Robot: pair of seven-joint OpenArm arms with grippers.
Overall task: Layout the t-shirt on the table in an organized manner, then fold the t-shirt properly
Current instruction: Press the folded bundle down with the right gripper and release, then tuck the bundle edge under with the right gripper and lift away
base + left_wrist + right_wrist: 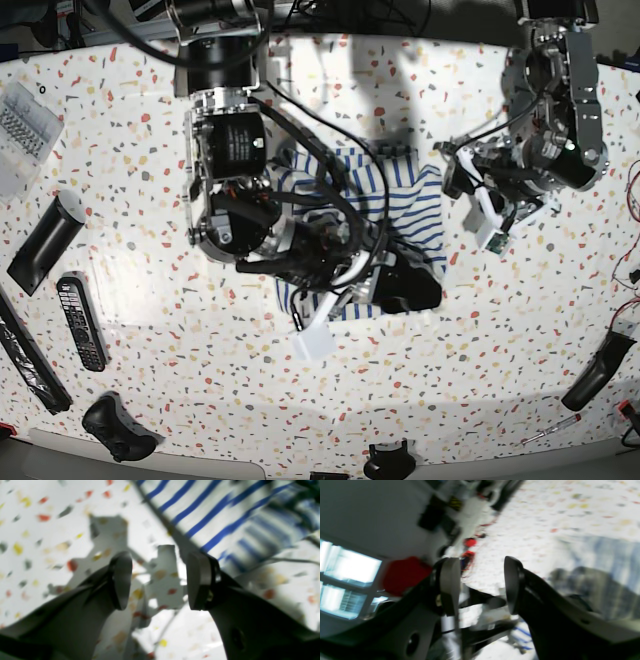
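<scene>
The t-shirt (385,185), white with blue stripes, lies bunched in the middle of the table (520,330). My right gripper (412,290) hangs over the shirt's near right part; in the right wrist view it (481,585) is open and empty, with blurred shirt cloth (600,555) to its right. My left gripper (452,178) is beside the shirt's right edge. In the left wrist view it (160,580) is open and empty above the speckled table (50,530), and the striped shirt (212,512) lies just past its right finger (200,580).
On the left of the table lie a black remote (80,322), a black bar (45,242), a clear parts box (22,120) and a black controller (120,428). A black handle (595,372) and a screwdriver (545,430) lie at the near right. Red wires (470,547) lie at the table's edge.
</scene>
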